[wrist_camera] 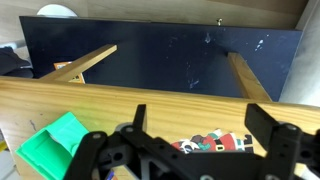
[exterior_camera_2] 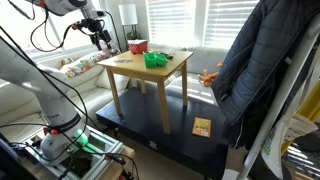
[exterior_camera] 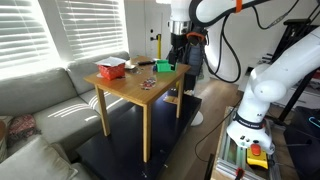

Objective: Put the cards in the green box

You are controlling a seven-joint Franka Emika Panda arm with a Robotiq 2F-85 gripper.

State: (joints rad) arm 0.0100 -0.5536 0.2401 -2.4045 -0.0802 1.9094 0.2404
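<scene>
The gripper (wrist_camera: pixel 197 125) hovers with jaws spread to the side of the cards (wrist_camera: pixel 215 143), which lie on the table (wrist_camera: pixel 150 95) near the green box (wrist_camera: pixel 55 148); it should move sideways over the cards, descend straight, straddle the cards squarely and close low against the wood before lifting

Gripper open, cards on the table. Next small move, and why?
Probably ease the gripper sideways over the cards. In the wrist view its jaws stand open and empty, the cards lie flat on the table off to the side, and the green box sits beside them with no cards showing in it.
</scene>
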